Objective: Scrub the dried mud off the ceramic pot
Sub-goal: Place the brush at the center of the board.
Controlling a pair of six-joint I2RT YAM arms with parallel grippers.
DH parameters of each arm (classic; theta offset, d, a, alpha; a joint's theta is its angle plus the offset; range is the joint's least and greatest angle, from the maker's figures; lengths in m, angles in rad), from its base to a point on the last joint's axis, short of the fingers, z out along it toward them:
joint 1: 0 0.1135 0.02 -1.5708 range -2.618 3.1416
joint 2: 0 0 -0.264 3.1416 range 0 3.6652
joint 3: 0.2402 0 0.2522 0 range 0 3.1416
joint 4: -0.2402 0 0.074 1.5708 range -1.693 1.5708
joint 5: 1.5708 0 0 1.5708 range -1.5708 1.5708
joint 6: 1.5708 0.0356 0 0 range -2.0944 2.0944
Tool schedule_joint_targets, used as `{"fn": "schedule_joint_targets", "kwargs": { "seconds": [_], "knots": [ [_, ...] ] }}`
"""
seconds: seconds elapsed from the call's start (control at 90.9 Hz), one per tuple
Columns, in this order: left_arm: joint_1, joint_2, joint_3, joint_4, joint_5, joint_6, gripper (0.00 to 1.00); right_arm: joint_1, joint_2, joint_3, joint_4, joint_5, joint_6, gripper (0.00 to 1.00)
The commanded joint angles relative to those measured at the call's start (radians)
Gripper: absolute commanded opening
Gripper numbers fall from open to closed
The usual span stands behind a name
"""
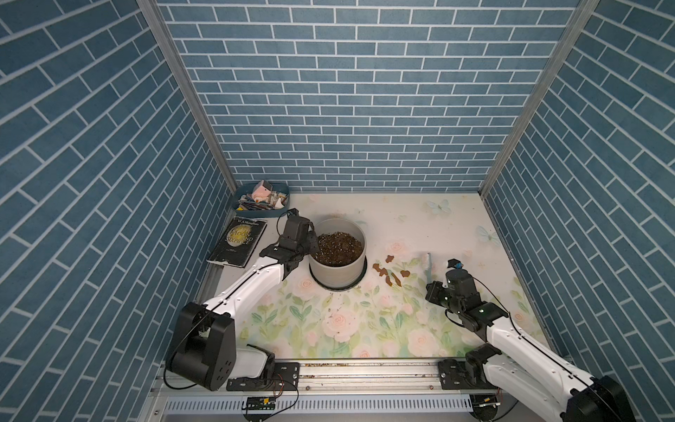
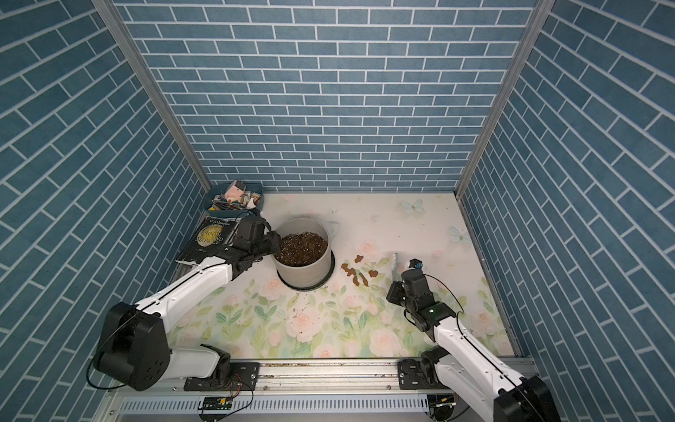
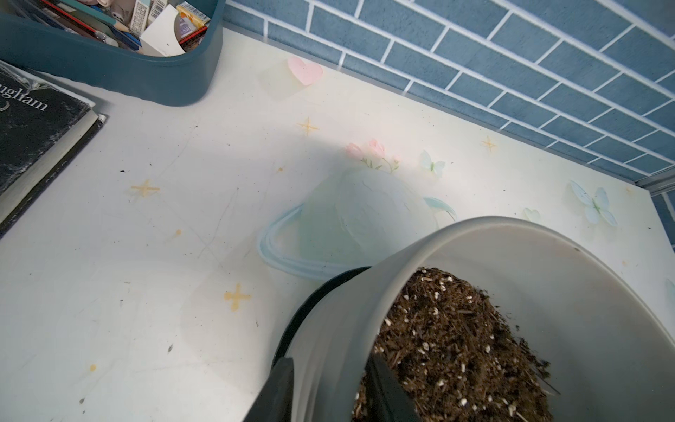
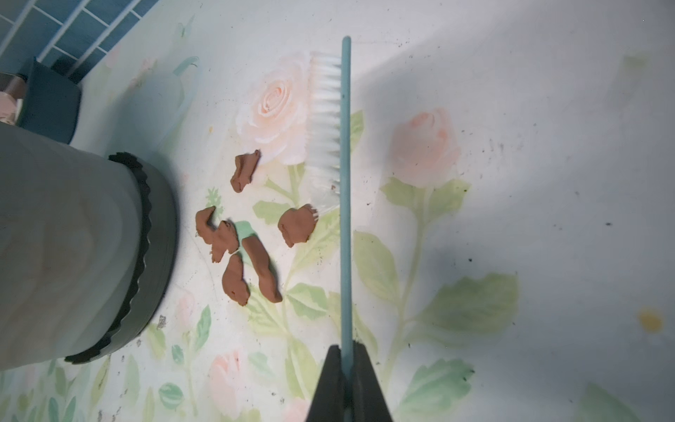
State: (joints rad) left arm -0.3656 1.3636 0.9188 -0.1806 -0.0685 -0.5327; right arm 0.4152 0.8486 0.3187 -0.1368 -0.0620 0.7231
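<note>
Blue-tiled enclosure, floral tabletop: pot, mud flakes and brush.
From the left: a blue tray (image 1: 283,209) and black book (image 1: 237,243); the left gripper (image 3: 328,387) straddles the rim of the soil-filled ceramic pot (image 1: 338,276), one finger (image 3: 277,391) outside, one inside, narrowly parted. Reddish-brown dried mud (image 4: 252,237) lies on the mat between pot and brush. The right gripper (image 4: 347,369) clamps the teal scrub brush (image 4: 345,219) by its handle.

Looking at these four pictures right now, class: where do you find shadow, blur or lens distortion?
Both top views: brick walls bow outward. Left wrist view: a shadow crosses the floral tabletop, and the light-grey cylindrical ceramic pot is soft up close. Right wrist view: shadow beside the teal-handled white-bristled brush; pot wall blurred.
</note>
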Motion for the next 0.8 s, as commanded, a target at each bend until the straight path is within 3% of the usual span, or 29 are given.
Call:
{"fn": "schedule_joint_targets", "kwargs": {
  "seconds": [0.0, 0.176, 0.374, 0.473, 0.572, 0.759, 0.792],
  "knots": [
    [-0.024, 0.001, -0.031, -0.027, 0.024, 0.0, 0.32, -0.084, -0.009, -0.034, 0.053, -0.17, 0.009, 0.0],
    [-0.052, 0.014, -0.036, -0.031, 0.029, 0.011, 0.08, -0.147, -0.022, -0.075, 0.093, -0.265, 0.012, 0.0],
    [-0.064, 0.008, -0.047, -0.033, 0.035, 0.02, 0.0, -0.165, 0.047, -0.087, 0.123, -0.304, -0.001, 0.0],
    [-0.066, 0.0, -0.052, -0.033, 0.042, 0.023, 0.07, -0.164, 0.076, -0.096, 0.148, -0.323, 0.002, 0.0],
    [-0.067, -0.01, -0.053, -0.036, 0.038, 0.027, 0.33, -0.165, 0.088, -0.09, 0.125, -0.307, 0.008, 0.0],
    [-0.067, -0.031, -0.02, -0.072, -0.006, 0.042, 0.5, -0.166, 0.087, -0.108, 0.078, -0.252, 0.019, 0.0],
    [-0.067, -0.039, -0.014, -0.082, -0.013, 0.042, 0.53, -0.166, 0.088, -0.113, 0.07, -0.242, 0.021, 0.05]
  ]
}}
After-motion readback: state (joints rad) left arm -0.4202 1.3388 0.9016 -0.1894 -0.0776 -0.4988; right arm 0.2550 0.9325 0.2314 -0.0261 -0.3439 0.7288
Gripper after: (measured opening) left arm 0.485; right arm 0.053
